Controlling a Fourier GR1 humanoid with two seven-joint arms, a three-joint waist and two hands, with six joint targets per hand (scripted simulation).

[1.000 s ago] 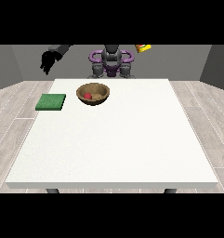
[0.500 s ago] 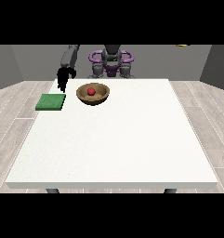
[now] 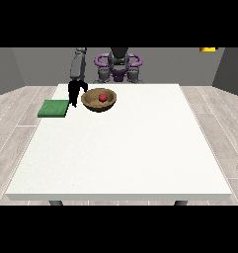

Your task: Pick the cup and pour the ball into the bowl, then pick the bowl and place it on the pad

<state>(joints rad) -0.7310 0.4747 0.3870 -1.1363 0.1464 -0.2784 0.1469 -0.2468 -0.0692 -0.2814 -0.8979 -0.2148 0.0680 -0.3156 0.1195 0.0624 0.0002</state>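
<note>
- My hand (image 3: 76, 93) at the view's left hangs over the far left part of the white table (image 3: 120, 148), close to the table's far edge and not far in from its left edge.
- Toward the camera from my hand the tabletop runs wide and bare, all the way to the near edge, and the same holds across to the view's right.
- My forearm (image 3: 79, 64) comes down steeply from the shoulder, nearly upright, with the hand pointing down at the table.
- The fingers trail downward from the palm, but they are too small and dark to read, so I cannot tell whether they are spread or drawn together; nothing shows held in them.
- The green pad (image 3: 54, 108) lies flat just to the view's left of my hand and a little nearer the camera; I cannot tell whether hand and pad touch.
- The wooden bowl (image 3: 99, 100) stands upright just to the view's right of my hand, on the table, with its rim very near my fingers.
- The red ball (image 3: 102, 97) sits inside the bowl, about at its middle.
- The bowl is apart from the pad, with my hand between the two.
- A small yellow thing (image 3: 207, 49) shows high at the view's right, well away from my hand; what it is I cannot tell.
</note>
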